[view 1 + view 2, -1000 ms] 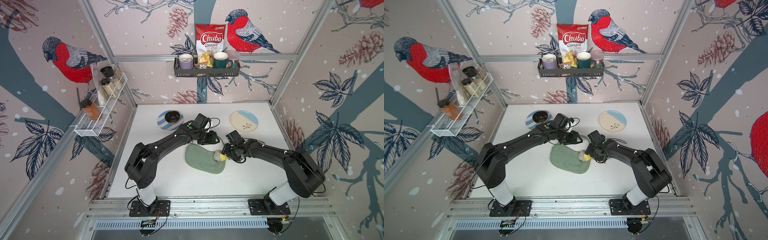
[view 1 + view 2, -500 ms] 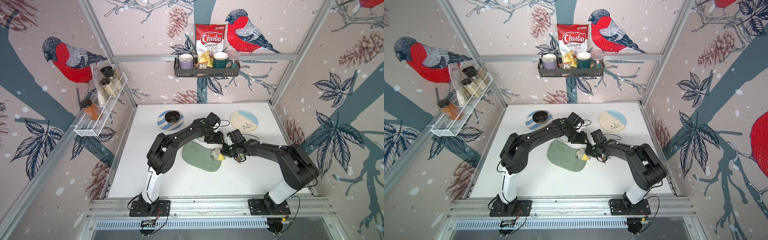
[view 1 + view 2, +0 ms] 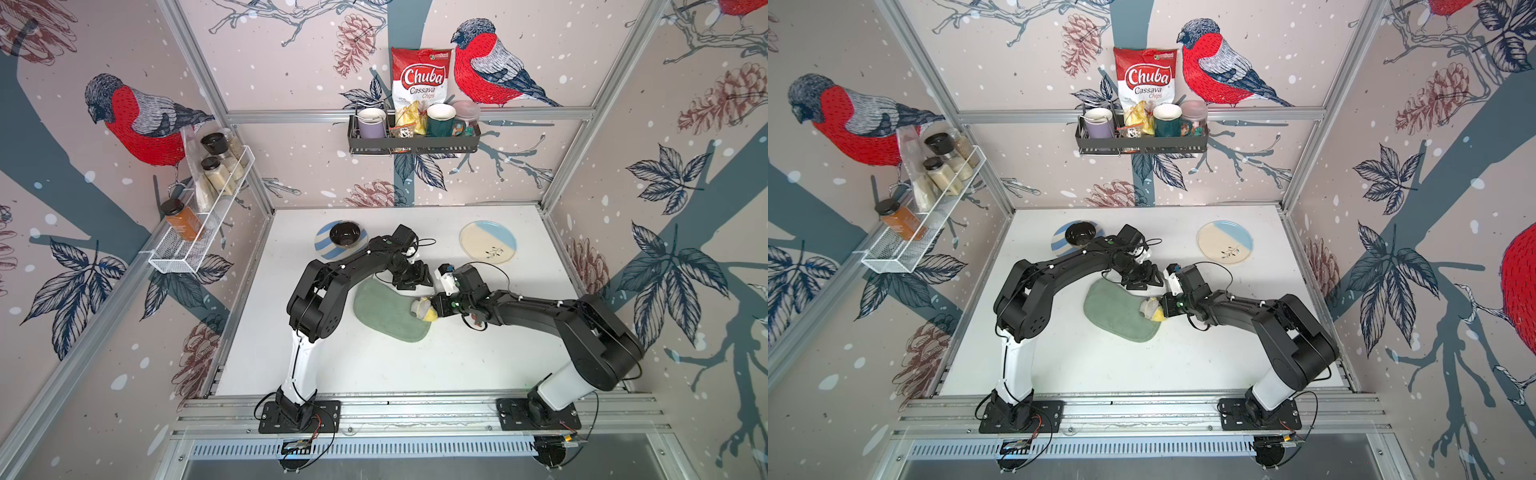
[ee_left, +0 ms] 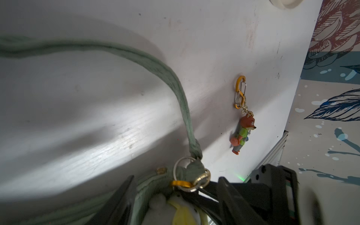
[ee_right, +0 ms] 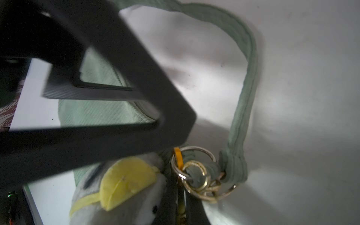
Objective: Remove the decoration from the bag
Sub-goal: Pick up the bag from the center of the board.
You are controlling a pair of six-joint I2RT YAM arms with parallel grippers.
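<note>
My right claw [image 3: 435,306] is pinched tight on the orange clip [image 5: 178,157] of the plush charm [image 3: 423,309]. My left claw [image 4: 175,178] stands wide, straddling that corner of the sage-green bag [image 3: 386,311], which lies in the middle of the counter [image 3: 457,365].

The bag [image 3: 386,316] is showing sage green, the plush toy [image 3: 423,309] grey and yellow, its clip [image 5: 178,157] orange, a plate [image 3: 488,248] cream and blue.
</note>
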